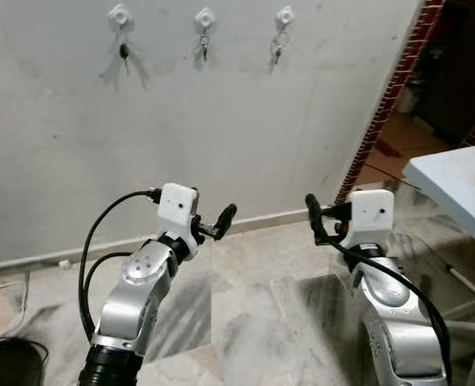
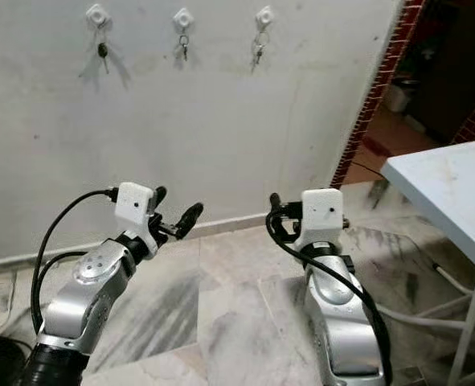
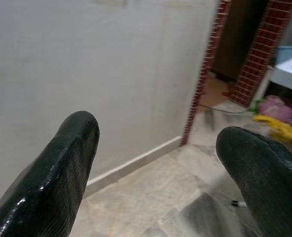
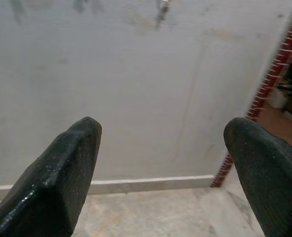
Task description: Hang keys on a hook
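Three white hooks are fixed high on the pale wall: the left hook (image 1: 119, 14), the middle hook (image 1: 205, 16) and the right hook (image 1: 284, 14). A dark key (image 1: 124, 52) hangs from the left one, a small key (image 1: 204, 47) from the middle one, and a ringed key (image 1: 277, 50) from the right one. My left gripper (image 1: 213, 215) is raised well below the hooks, open and holding nothing. My right gripper (image 4: 160, 168) is held up at about the same height, facing the wall. It is open too, with nothing between its fingers.
A red brick door edge (image 1: 390, 88) ends the wall on the right, with a darker room beyond it. A pale table (image 1: 462, 185) on thin legs stands at the right. A black object (image 1: 8, 362) sits on the marble floor at the near left.
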You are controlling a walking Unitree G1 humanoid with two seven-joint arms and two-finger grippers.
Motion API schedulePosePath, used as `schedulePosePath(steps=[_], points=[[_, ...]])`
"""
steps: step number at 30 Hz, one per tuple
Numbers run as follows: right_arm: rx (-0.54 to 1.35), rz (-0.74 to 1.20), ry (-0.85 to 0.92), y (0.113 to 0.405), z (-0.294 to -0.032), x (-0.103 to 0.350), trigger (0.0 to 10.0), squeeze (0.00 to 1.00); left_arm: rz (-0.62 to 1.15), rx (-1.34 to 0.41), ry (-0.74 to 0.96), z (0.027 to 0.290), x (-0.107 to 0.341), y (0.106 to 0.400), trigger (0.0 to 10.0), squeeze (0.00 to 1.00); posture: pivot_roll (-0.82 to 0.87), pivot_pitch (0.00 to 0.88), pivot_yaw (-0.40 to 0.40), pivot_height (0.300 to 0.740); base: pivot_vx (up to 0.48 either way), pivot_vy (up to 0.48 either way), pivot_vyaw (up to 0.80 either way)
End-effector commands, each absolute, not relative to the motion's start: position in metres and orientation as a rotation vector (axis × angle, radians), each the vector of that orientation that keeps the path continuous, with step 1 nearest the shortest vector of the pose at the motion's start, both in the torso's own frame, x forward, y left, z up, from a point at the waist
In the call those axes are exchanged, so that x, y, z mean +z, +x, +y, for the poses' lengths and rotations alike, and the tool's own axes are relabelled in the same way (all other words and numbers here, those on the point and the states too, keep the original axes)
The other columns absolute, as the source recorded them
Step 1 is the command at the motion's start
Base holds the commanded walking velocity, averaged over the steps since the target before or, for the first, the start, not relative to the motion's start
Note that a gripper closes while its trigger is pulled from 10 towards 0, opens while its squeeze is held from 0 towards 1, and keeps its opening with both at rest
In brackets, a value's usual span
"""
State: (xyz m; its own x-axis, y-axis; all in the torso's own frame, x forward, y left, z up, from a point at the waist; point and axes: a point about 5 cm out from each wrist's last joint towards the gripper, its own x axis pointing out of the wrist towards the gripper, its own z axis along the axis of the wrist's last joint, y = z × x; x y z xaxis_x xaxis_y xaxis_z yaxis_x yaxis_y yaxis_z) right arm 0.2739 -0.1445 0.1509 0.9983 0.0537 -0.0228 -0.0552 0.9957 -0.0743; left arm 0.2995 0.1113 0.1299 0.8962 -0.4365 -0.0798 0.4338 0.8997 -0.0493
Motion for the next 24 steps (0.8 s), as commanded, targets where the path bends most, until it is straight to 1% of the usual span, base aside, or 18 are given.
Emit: schedulePosePath(steps=[1, 21, 24], points=[[0.046, 0.012, -0.079, 0.2745, -0.1473, 0.1539, 10.0, 0.0, 0.093, -0.443, -0.03, 0.112, 0.1288, 0.3013, 10.0, 0.0, 0.06, 0.0, -0.043, 0.74, 0.262, -0.285, 0.0], [0.047, 0.011, -0.084, 0.2762, -0.1461, 0.1533, 10.0, 0.0, 0.076, -0.462, -0.057, 0.1105, 0.1311, 0.3002, 10.0, 0.0, 0.07, 0.0, -0.04, 0.74, 0.274, -0.384, 0.0], [0.048, 0.011, -0.084, 0.2759, -0.1455, 0.153, 10.0, 0.0, 0.077, -0.463, -0.063, 0.1114, 0.1308, 0.2998, 10.0, 0.0, 0.07, 0.0, -0.039, 0.74, 0.0, 0.0, 0.0]])
